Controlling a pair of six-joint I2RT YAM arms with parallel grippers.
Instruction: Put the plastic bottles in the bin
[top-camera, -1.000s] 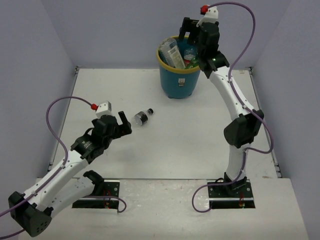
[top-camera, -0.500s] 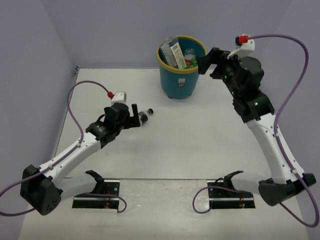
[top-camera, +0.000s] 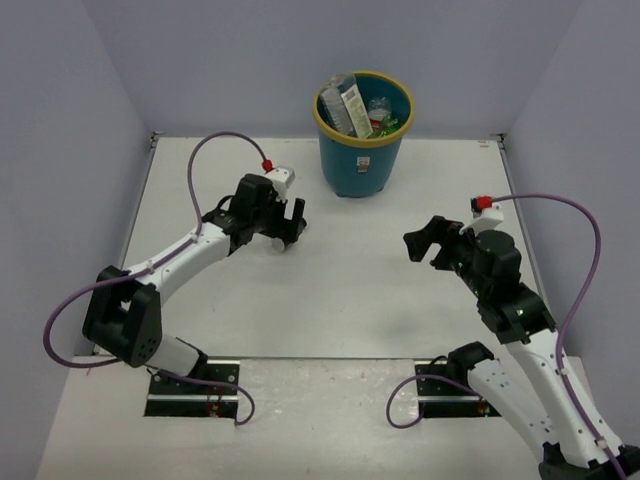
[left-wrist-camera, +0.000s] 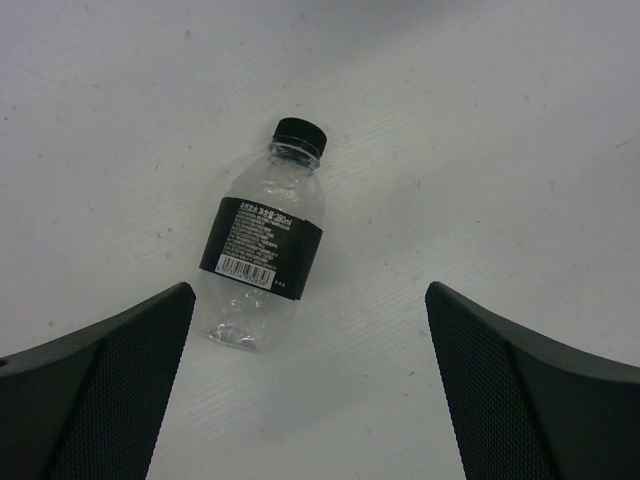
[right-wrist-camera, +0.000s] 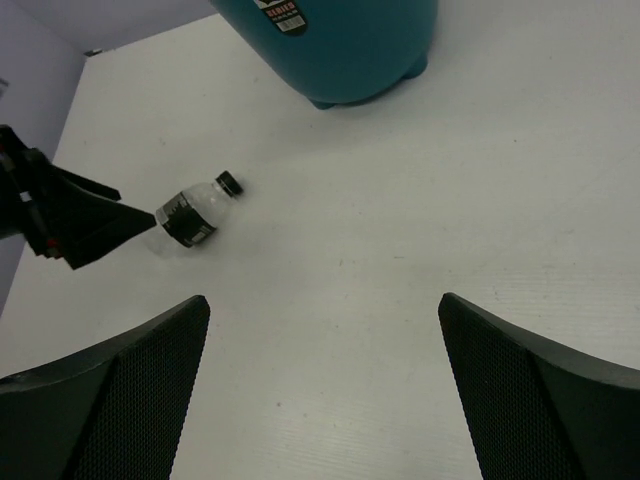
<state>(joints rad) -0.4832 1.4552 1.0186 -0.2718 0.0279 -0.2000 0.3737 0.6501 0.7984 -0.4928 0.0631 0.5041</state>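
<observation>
One clear bottle with a black label and black cap (left-wrist-camera: 262, 258) lies on its side on the white table, cap pointing away. My left gripper (left-wrist-camera: 308, 292) is open just above it, with the bottle's base near the left finger and most of its body beyond the tips. In the top view the left gripper (top-camera: 285, 224) covers most of the bottle. The right wrist view shows the bottle (right-wrist-camera: 195, 215) and the left fingers (right-wrist-camera: 75, 222) beside it. My right gripper (top-camera: 427, 240) is open and empty above the table's right half. The teal bin with a yellow rim (top-camera: 360, 165) stands at the back and holds several bottles (top-camera: 350, 105).
Lilac walls close the table on the left, back and right. The bin's lower wall (right-wrist-camera: 340, 50) shows at the top of the right wrist view. Bare white table (right-wrist-camera: 400, 250) lies between the two grippers.
My left arm has reached forward and now hovers over the bottle. My right arm has drawn back from above the bin and come down, but is still well above the table's right half.
</observation>
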